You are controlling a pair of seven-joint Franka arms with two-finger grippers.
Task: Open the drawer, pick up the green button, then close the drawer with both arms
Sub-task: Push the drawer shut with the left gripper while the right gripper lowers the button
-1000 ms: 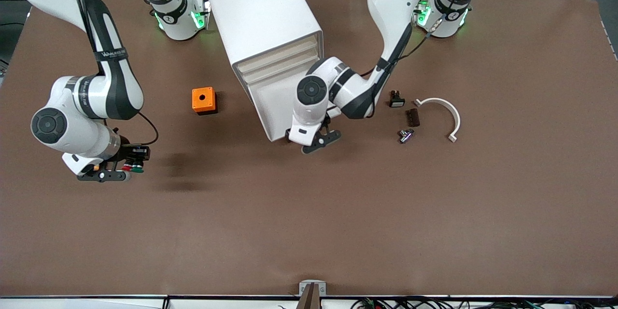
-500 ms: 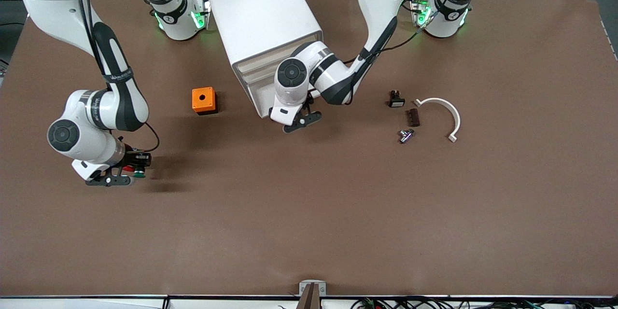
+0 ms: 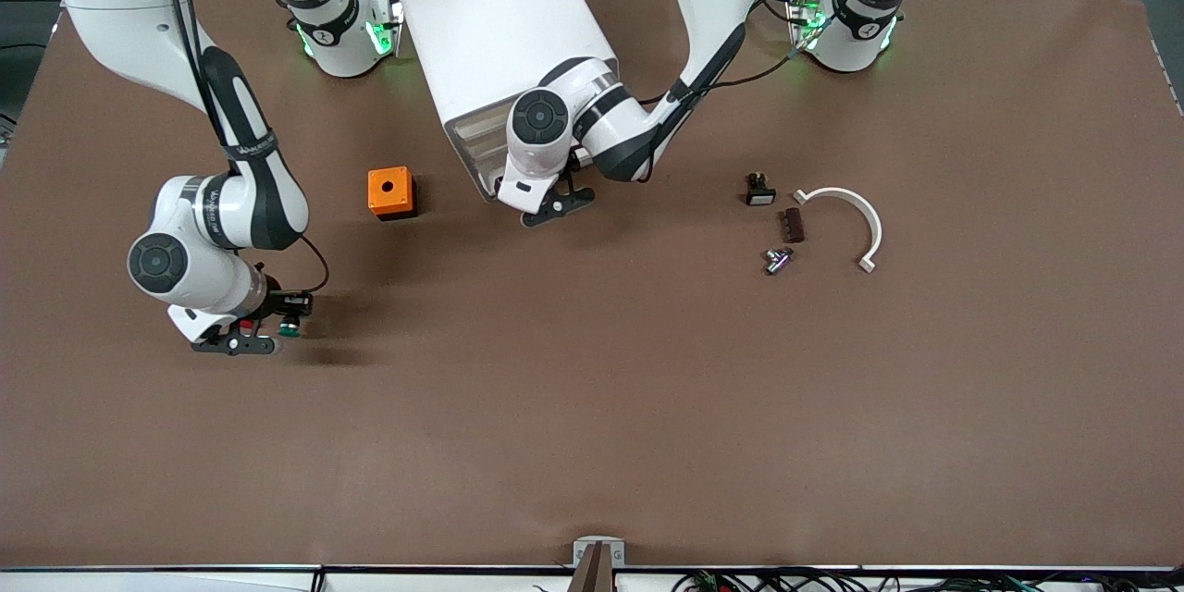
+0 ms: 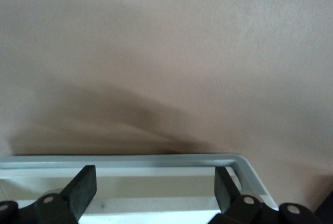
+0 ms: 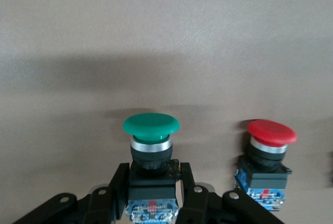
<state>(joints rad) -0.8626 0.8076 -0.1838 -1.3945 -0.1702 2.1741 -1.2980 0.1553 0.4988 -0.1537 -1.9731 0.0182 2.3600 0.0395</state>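
Front view: drawer (image 3: pixel 483 168) mostly hidden under left hand (image 3: pixel 553 207).

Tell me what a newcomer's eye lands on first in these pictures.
The right gripper, over the table toward the right arm's end, is shut on the green button, and a red button shows beside it. The left gripper, fingers open, is at the front of the lowest drawer of the white cabinet. An orange box sits on the table between the two.
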